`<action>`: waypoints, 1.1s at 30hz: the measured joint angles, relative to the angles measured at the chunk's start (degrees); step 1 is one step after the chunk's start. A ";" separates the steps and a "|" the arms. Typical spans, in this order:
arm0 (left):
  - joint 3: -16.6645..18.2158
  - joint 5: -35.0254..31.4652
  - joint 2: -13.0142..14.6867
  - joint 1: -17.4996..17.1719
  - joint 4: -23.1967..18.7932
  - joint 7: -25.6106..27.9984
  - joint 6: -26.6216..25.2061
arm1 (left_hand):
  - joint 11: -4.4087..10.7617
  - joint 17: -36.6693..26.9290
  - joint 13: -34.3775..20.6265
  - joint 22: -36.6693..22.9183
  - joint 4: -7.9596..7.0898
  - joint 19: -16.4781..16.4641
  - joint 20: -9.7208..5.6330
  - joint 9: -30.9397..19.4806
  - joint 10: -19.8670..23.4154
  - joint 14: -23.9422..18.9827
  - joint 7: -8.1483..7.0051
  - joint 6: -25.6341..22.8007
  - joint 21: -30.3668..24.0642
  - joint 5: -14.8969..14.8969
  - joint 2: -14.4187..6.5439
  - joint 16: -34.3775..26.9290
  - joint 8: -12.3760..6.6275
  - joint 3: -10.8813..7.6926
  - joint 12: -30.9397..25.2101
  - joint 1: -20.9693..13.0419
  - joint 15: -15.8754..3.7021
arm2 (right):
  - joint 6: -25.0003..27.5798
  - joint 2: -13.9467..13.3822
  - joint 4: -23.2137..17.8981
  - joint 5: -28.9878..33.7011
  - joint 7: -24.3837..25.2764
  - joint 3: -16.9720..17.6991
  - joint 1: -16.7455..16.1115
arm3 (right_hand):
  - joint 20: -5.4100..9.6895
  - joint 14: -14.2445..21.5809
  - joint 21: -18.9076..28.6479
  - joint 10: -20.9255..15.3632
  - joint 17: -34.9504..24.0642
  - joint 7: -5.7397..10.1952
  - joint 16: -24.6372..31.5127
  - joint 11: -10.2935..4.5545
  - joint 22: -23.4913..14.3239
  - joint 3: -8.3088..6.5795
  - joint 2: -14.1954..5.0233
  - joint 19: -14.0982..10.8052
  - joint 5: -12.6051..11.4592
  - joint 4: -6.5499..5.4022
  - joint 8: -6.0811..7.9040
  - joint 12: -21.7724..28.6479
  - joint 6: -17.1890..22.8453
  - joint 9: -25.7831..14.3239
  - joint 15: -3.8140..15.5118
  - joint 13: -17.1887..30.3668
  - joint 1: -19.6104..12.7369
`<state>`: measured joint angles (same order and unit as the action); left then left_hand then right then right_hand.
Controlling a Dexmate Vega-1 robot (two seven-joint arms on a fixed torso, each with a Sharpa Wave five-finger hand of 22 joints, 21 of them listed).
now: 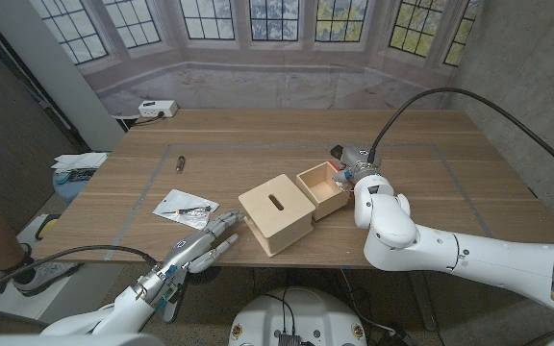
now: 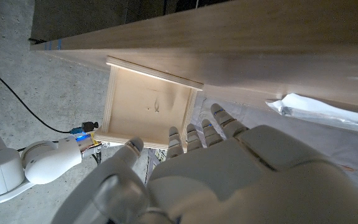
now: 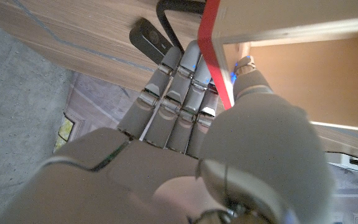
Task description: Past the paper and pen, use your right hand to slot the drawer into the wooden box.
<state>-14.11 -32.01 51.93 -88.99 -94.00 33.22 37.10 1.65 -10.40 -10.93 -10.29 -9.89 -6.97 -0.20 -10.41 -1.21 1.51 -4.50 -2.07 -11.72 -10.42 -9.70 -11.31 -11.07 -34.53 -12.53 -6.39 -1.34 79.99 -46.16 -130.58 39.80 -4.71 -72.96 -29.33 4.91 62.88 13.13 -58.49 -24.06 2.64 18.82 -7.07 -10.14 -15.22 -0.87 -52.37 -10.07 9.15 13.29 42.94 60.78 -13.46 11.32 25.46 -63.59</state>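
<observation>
My right hand (image 1: 351,173) pinches the drawer (image 1: 322,189) wall to push it into the box (image 1: 276,213), left hand (image 1: 203,241) bracing the box, fingers apart.

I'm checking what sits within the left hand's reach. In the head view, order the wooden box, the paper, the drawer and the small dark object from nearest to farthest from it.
From the left hand:
1. Wooden box, at the fingertips.
2. Paper, just beyond the fingers.
3. Drawer, past the box, at the right hand.
4. Small dark object, far back.
</observation>
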 measured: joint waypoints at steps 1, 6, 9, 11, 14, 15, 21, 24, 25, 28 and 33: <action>-0.08 -0.11 -0.01 0.07 0.01 0.00 -0.02 | 0.20 0.00 0.00 0.00 0.00 0.00 0.00 0.00 0.20 0.00 0.09 -0.09 0.00 0.00 0.07 0.00 0.00 0.00 0.00 0.07 0.00 | 0.00 0.02 -0.11 -0.10 0.11 -0.09 -0.05 | 0.00 0.00 0.00 0.00 0.00 0.00 0.00 0.00 0.00 0.01 0.00 0.00 0.00 -0.01 -0.02 0.00 0.00 0.00 0.00 0.00 0.00; -0.89 -0.17 -0.08 0.86 0.33 0.00 -0.03 | 0.40 0.00 0.00 0.00 0.00 0.00 0.00 0.00 0.40 0.01 0.19 -0.81 0.00 0.00 0.21 0.00 0.00 0.00 0.00 0.37 0.00 | 0.00 0.04 -0.22 -0.40 0.44 -0.20 -0.15 | 0.00 0.00 0.00 0.00 0.00 -0.01 0.00 0.00 0.00 0.07 0.00 0.00 0.17 -0.07 -0.04 0.00 -0.01 0.01 -0.01 0.00 0.00; -1.29 -0.35 -0.11 1.26 0.51 0.00 -0.04 | 0.40 0.00 0.00 0.00 0.00 0.00 0.00 0.00 0.40 0.01 0.19 -0.81 0.00 0.00 -0.02 0.00 0.00 0.00 0.00 0.60 0.00 | 0.00 0.21 -0.33 -0.53 0.55 -0.39 -0.33 | 0.00 -0.01 0.00 0.01 0.01 -0.02 0.00 0.00 0.00 0.07 0.00 0.00 0.17 -0.07 -0.05 -0.01 -0.02 0.02 -0.01 -0.01 0.00; -1.50 -0.35 -0.11 1.47 0.62 0.00 -0.04 | 0.40 0.00 0.00 0.01 0.00 0.00 0.00 0.00 0.40 0.01 0.48 -1.13 0.00 0.00 0.00 0.00 0.00 0.00 0.00 0.62 0.00 | 0.00 0.21 -0.33 -0.60 0.57 -0.39 -0.33 | 0.00 0.04 0.00 0.07 0.00 -0.10 -0.41 0.07 0.00 0.07 0.00 0.00 0.17 -0.07 -0.05 -0.02 -0.10 0.02 -0.06 -0.01 0.00; -1.75 -0.35 -0.11 1.74 0.78 0.00 -0.04 | 0.40 0.00 0.00 0.01 0.00 0.00 0.00 0.00 0.40 0.01 0.28 -1.34 0.00 0.00 0.15 0.00 0.00 0.00 0.00 0.89 0.00 | 0.00 0.21 -0.33 -0.73 0.58 -0.39 -0.33 | 0.00 0.07 0.00 0.10 -0.17 -0.10 -0.45 0.10 0.00 0.07 0.00 0.00 0.17 -0.07 -0.10 -0.02 -0.10 0.03 -0.09 -0.02 0.00; -1.90 -0.35 -0.11 1.90 0.89 0.00 -0.04 | 0.40 0.00 -0.01 0.01 0.00 0.00 0.00 0.00 0.40 0.01 0.28 -1.33 0.00 0.00 -0.01 0.00 0.00 0.00 0.00 1.05 0.01 | 0.00 0.21 -0.33 -0.83 0.58 -0.39 -0.33 | 0.00 0.07 0.00 0.10 -0.24 -0.10 -0.45 0.10 0.00 0.07 0.00 0.00 0.17 -0.07 -0.11 -0.02 -0.10 0.03 -0.09 -0.02 0.00; -2.37 -0.45 -0.10 2.44 1.27 0.07 0.23 | 0.40 0.00 -0.01 0.01 0.00 0.00 0.00 0.00 0.39 0.01 0.40 -1.83 0.00 0.00 0.02 0.00 0.00 0.00 0.00 1.08 0.01 | 0.00 0.90 -0.03 -1.32 0.65 -1.18 0.21 | 0.00 0.07 0.00 0.10 -0.27 -0.11 -0.45 0.10 0.00 0.07 0.00 0.00 0.18 -0.07 -0.14 -0.02 -0.11 0.04 -0.10 -0.07 0.00; -2.68 -0.45 -0.10 2.76 1.53 0.09 0.33 | 0.08 0.00 -0.01 0.01 0.00 0.00 0.00 0.00 0.71 0.01 0.40 -1.83 0.00 0.00 0.06 0.00 0.00 0.00 -0.21 1.33 0.01 | 0.00 1.05 0.11 -1.60 0.67 -1.38 0.49 | 0.00 -0.01 -0.17 0.10 -0.27 -0.12 -0.46 0.10 0.00 0.07 0.00 0.00 0.21 -0.07 -0.14 -0.41 -0.12 0.03 -0.18 -0.07 0.00; -2.69 -0.45 -0.10 2.78 1.54 0.09 0.33 | 0.08 0.00 -0.01 0.01 0.00 0.00 0.00 0.00 0.71 0.01 0.40 -1.83 0.00 0.00 -0.01 0.00 0.00 0.00 -0.21 1.50 0.01 | 0.00 1.05 0.11 -1.61 0.67 -1.38 0.49 | 0.00 -0.01 -0.32 0.10 -0.27 -0.13 -0.46 0.10 0.00 0.07 0.00 0.00 0.21 -0.07 -0.14 -0.41 -0.13 0.03 -0.18 -0.07 0.00; -2.98 -0.33 -0.05 3.08 1.81 0.14 0.58 | 0.08 -0.01 -0.01 0.01 0.00 0.00 0.00 0.00 0.71 0.01 0.40 -1.83 0.00 0.00 -0.01 0.00 0.00 0.00 -0.21 1.50 0.01 | 0.00 1.46 0.46 -1.64 0.64 -1.90 1.12 | 0.00 -0.03 -0.32 0.12 -0.26 -0.22 -0.51 0.11 0.00 0.31 -0.59 0.00 0.31 -0.30 -0.16 -0.50 -0.22 0.00 -0.20 -0.13 -0.59; -3.34 -0.21 0.00 3.50 2.27 0.15 0.87 | -0.13 -0.01 -0.01 0.02 0.00 0.00 0.00 0.00 0.92 0.01 0.40 -1.83 0.00 0.00 -0.01 0.00 0.00 0.00 -0.21 1.50 0.01 | 0.00 1.78 0.72 -1.37 -0.19 -2.15 1.33 | 0.00 -0.08 -0.32 0.20 -0.25 -0.30 -0.56 0.20 0.00 0.31 -0.59 0.00 0.10 -0.31 -0.31 -0.62 -0.31 -0.01 -0.25 -0.11 -0.59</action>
<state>-17.44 -32.22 51.93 -85.49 -91.73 33.37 37.97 1.52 -10.41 -10.94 -10.27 -9.89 -6.96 -0.20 -10.41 -0.29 1.53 -4.10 -3.89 -11.72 -10.41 -9.71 -11.31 -11.07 -34.53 -12.74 -4.90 -1.33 79.99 -44.38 -129.86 38.43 -4.90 -75.11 -28.01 4.91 62.81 12.81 -58.29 -24.31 2.34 18.26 -6.87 -10.14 -14.91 -1.46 -52.37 -9.97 8.84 12.98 42.32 60.47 -13.47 11.07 25.34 -64.18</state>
